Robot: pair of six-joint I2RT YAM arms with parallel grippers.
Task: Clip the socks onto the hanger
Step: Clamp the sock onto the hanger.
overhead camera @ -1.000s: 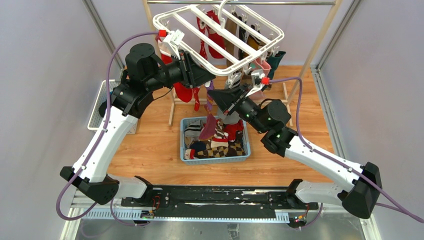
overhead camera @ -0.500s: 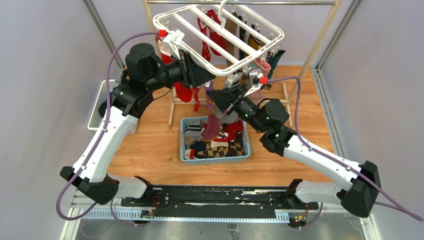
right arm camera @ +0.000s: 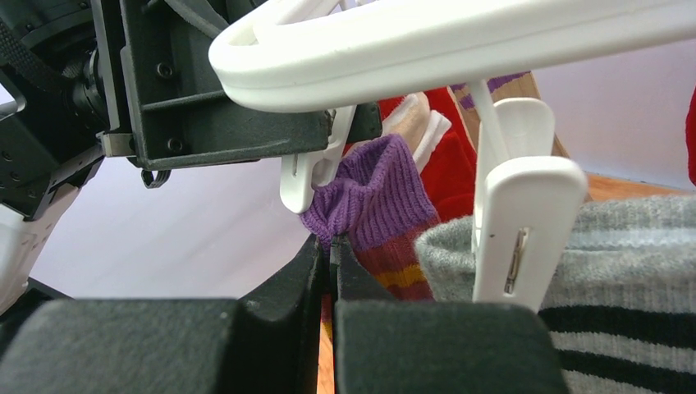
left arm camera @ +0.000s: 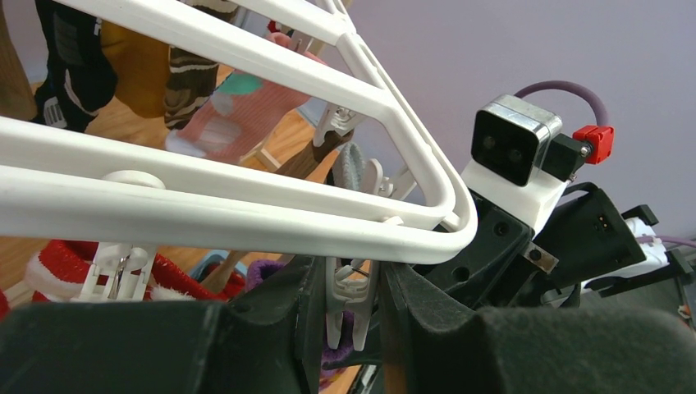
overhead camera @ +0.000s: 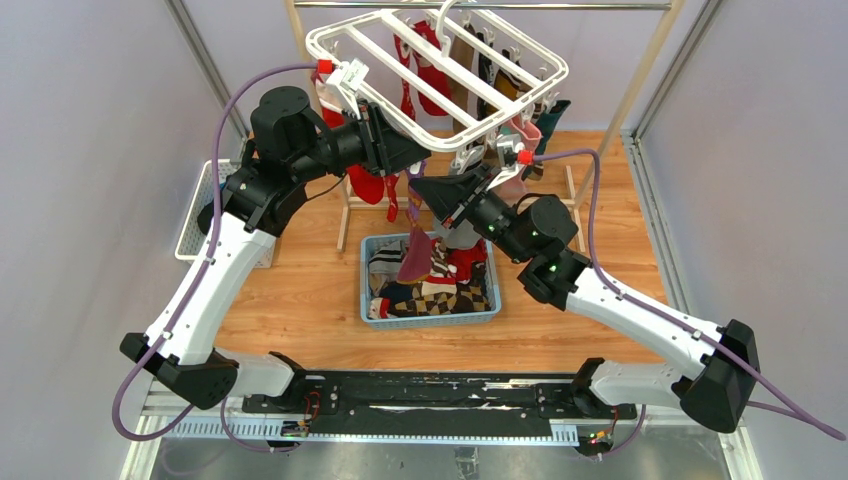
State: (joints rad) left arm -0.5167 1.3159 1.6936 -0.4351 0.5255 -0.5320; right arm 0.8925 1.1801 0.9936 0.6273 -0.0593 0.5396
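Observation:
The white grid hanger (overhead camera: 372,88) hangs from the top rail with several socks clipped to it. My left gripper (overhead camera: 418,155) is under its near corner, shut on a dangling white clip (left arm camera: 349,295) whose lower prongs stand slightly apart. My right gripper (overhead camera: 422,188) is just below it, shut on a sock with a purple cuff and maroon-yellow stripes (right arm camera: 377,193). The cuff sits right beside the clip's tip (right arm camera: 308,176), and the rest of the sock (overhead camera: 415,255) dangles over the basket. I cannot tell whether the cuff is between the prongs.
A blue basket (overhead camera: 365,290) with several loose socks sits on the wooden table below. A red sock (overhead camera: 370,185) and a grey striped sock in a neighbouring clip (right arm camera: 525,213) hang close by. The wooden rail frame (overhead camera: 640,90) stands behind. A white mesh tray (overhead camera: 195,215) sits at the left.
My right gripper has held nearly still with the sock, just under the left gripper's clip. The left arm has held still.

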